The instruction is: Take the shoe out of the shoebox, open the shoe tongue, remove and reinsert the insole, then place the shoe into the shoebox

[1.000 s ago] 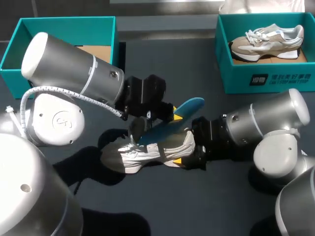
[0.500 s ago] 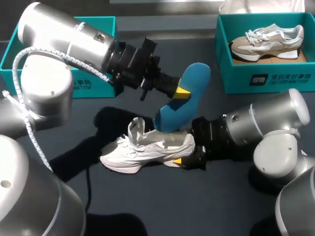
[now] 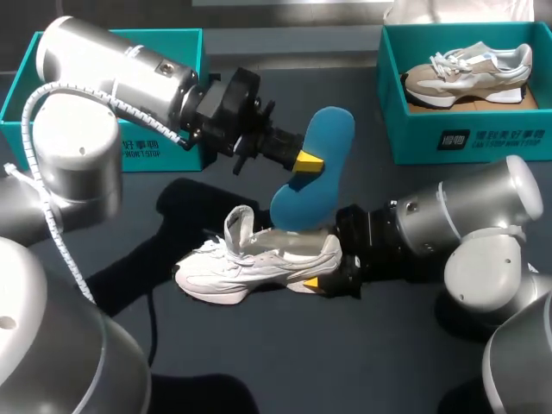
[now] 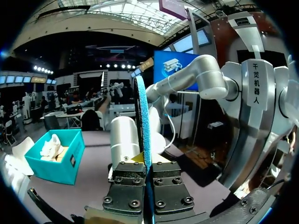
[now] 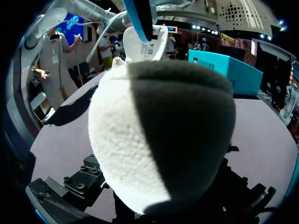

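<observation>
Insole out of the shoe, reinsertion next.
Head view: my left gripper (image 3: 306, 161) is gripping the blue insole (image 3: 315, 172) in clamped jaws, its lower end at the opening of the white shoe (image 3: 259, 263) lying on the desk (image 3: 379, 362); my right gripper (image 3: 315, 283) is sitting at the heel. Left wrist view: the insole is standing edge-on between the jaws. Right wrist view: the heel is filling most of the view, and those jaws stand open. Next, I judge, comes sliding it in toe-first.
</observation>
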Controlling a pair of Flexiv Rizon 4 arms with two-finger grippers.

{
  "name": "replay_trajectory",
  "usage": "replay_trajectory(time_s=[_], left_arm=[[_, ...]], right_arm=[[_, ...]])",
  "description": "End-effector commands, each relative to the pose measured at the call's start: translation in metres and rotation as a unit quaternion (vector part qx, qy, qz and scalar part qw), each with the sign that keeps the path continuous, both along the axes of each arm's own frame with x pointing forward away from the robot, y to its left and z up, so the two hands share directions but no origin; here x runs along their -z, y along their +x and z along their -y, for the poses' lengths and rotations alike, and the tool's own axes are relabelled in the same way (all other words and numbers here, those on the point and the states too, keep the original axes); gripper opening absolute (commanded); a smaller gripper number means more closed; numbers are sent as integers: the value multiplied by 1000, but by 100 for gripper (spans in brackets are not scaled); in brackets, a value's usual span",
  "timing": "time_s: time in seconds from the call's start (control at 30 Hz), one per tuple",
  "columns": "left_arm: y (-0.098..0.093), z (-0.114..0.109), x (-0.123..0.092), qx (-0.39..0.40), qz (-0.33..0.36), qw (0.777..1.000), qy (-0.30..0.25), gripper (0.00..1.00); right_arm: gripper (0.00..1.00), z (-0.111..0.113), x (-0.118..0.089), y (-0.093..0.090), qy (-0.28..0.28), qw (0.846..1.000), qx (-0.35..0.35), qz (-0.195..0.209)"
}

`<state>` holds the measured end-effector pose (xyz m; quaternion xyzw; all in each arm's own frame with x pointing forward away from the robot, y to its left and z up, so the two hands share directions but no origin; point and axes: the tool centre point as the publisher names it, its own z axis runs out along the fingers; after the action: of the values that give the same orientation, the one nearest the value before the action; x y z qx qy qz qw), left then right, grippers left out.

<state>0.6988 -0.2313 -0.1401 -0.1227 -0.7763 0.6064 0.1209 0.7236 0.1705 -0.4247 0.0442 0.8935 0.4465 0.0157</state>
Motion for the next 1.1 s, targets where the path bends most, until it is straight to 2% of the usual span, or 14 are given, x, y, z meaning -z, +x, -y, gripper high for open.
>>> replay_trajectory(time_s=[0.03, 0.17, 0.37, 0.5, 0.67, 1.1], left_arm=[[-11, -2, -2, -29, -49, 998, -17, 0], [-23, -3, -26, -93, -121, 987, -58, 0], [-33, 4, -69, -121, -209, 966, -96, 0], [-41, 7, -87, -137, -245, 958, -60, 0], [-39, 5, -111, -111, -221, 968, -45, 0], [-38, 6, -108, -118, -232, 965, -42, 0]], right_arm=[[0, -3, 2, 0, -3, 1000, 1, 0], [0, -3, 2, 0, -3, 1000, 1, 0], [0, -3, 2, 0, -3, 1000, 1, 0], [0, -3, 2, 0, -3, 1000, 1, 0], [0, -3, 2, 0, -3, 1000, 1, 0], [0, -3, 2, 0, -3, 1000, 1, 0]])
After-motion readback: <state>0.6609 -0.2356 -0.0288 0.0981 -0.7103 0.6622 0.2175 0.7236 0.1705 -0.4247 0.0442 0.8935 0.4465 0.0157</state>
